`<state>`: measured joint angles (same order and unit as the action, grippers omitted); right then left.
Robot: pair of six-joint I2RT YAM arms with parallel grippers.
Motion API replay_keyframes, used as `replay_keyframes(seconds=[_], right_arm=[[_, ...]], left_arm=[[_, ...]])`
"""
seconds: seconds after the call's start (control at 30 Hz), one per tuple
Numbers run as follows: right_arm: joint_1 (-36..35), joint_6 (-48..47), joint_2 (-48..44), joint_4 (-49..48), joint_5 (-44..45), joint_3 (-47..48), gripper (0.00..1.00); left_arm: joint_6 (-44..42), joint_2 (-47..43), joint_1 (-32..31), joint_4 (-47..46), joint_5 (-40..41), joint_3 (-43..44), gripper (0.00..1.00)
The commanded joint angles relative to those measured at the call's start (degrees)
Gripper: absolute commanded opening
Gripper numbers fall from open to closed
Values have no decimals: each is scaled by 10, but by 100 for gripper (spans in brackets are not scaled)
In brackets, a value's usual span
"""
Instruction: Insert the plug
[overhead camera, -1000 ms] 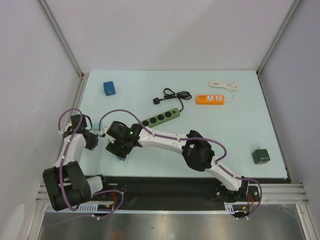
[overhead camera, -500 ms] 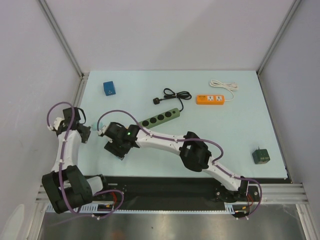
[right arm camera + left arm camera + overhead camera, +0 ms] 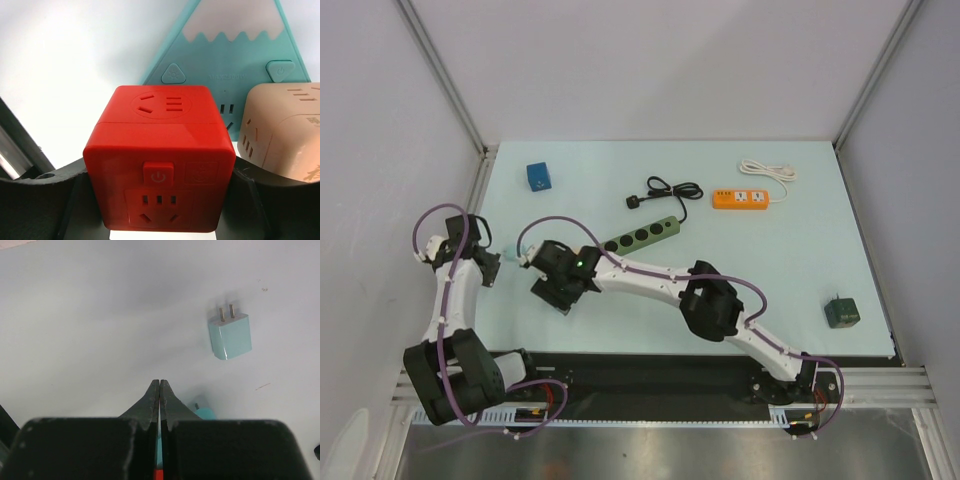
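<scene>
The plug (image 3: pixel 230 335) is a small teal adapter with two metal prongs, lying flat on the pale table ahead and to the right of my left gripper (image 3: pixel 159 382). That gripper is shut and holds nothing; in the top view it sits at the table's left edge (image 3: pixel 488 265). My right gripper (image 3: pixel 160 210) is shut on a red cube socket (image 3: pixel 159 150), with one finger on each side of the cube. The cube's power button and a socket face point at the camera. In the top view the right gripper (image 3: pixel 552 290) is just right of the left one.
A teal mountain-shaped socket (image 3: pixel 235 55) and a beige cube socket (image 3: pixel 282 130) lie behind the red cube. Further out are a blue cube (image 3: pixel 538 177), a green power strip (image 3: pixel 642 236) with black cord, an orange strip (image 3: pixel 740 198) and a dark green cube (image 3: pixel 841 313).
My left arm has drawn back to the left, away from the right gripper, and then held still. The right gripper has shifted slightly forward with the red cube.
</scene>
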<state>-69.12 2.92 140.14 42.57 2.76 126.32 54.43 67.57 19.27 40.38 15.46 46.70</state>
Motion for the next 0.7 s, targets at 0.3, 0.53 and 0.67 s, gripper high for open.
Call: replay_keyframes(seconds=[0.3, 0.53, 0.67], right_arm=[[29, -27, -20, 74, 15, 25, 96], [30, -27, -44, 72, 3, 28, 98], [32, -27, -74, 71, -4, 24, 99]], left_arm=[[-10, -17, 7, -1, -18, -1, 0], [-19, -21, 7, -7, -24, -3, 0], [-22, -19, 7, -8, -22, -2, 0]])
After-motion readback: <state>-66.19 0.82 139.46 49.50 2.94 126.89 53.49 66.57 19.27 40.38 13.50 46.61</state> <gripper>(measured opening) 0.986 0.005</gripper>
